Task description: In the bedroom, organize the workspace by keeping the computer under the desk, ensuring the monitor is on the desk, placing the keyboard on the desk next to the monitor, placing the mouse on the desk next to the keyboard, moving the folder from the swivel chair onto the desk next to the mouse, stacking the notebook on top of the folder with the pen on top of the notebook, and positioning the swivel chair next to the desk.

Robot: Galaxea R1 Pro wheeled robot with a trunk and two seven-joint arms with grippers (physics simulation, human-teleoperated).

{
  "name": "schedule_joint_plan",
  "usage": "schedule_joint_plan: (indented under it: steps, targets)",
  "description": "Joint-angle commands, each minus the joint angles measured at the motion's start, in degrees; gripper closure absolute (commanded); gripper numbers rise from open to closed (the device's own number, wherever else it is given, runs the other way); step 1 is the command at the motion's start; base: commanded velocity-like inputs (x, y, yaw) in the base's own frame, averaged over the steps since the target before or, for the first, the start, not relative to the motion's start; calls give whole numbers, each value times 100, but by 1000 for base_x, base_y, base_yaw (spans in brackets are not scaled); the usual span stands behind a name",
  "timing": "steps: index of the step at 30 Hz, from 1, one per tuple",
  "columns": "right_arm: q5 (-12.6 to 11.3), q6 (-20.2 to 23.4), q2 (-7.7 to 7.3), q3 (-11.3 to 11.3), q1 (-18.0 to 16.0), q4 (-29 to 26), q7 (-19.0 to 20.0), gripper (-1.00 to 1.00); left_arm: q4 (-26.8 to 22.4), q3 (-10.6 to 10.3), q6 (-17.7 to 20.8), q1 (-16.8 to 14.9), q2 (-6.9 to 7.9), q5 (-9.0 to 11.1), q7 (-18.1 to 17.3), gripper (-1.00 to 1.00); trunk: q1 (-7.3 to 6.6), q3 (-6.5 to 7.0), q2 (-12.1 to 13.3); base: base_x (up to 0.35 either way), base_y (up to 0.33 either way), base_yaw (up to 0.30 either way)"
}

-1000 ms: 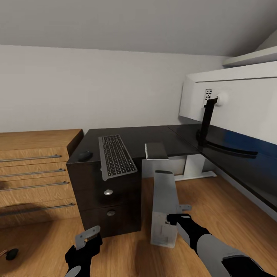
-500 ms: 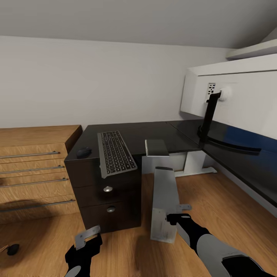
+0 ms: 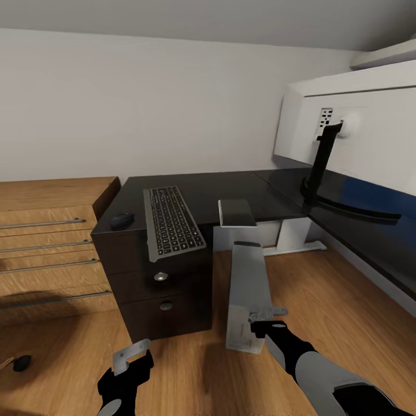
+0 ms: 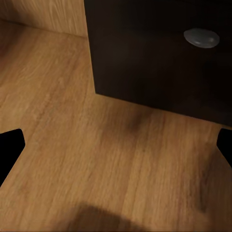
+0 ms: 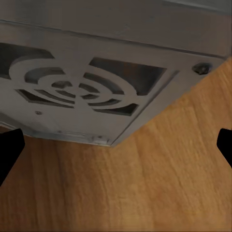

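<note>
Keyboard is overhanging our counter; we are seeing one mouse, one half-cropped monitor. Both claws, left before the dark drawers and right beside the computer, are hanging spread.

The computer stands on the wood floor, its panel with a round fan grille facing the camera, a screw at its corner.
</note>
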Motion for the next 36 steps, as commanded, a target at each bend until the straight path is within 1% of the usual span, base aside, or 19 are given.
schedule_joint_plan:
  steps: [1, 12, 19, 24, 27, 36]
  targets:
    - [-41, 37, -3, 49, -1, -12, -33, -100, -10, -7, 33, -4, 4, 16, 32, -100, -1, -5, -2, 0, 0, 0]
    - [-40, 30, -1, 49, -1, -12, -33, -100, -9, -7, 33, -3, 22, 17, 32, -100, -1, -5, -2, 6, 0, 0]
    - [-40, -72, -1, 49, -1, -12, -33, -100, -7, -7, 29, -5, 29, 21, 32, -100, -1, -5, -2, 186, 0, 0]
    - [-40, -99, -1, 49, -1, -12, -33, -100, -1, -7, 33, -2, 30, 25, 32, -100, -1, -5, -2, 48, 0, 0]
    - [-40, -102, -1, 49, -1, -12, -33, -100, 0, -7, 32, -4, 30, 25, 32, -100, -1, -5, -2, 193, 0, 0]
    - [-40, -143, -1, 49, -1, -12, -33, -100, 0, -8, 33, -4, 30, 25, 30, -100, -1, -5, -2, 309, 0, 0]
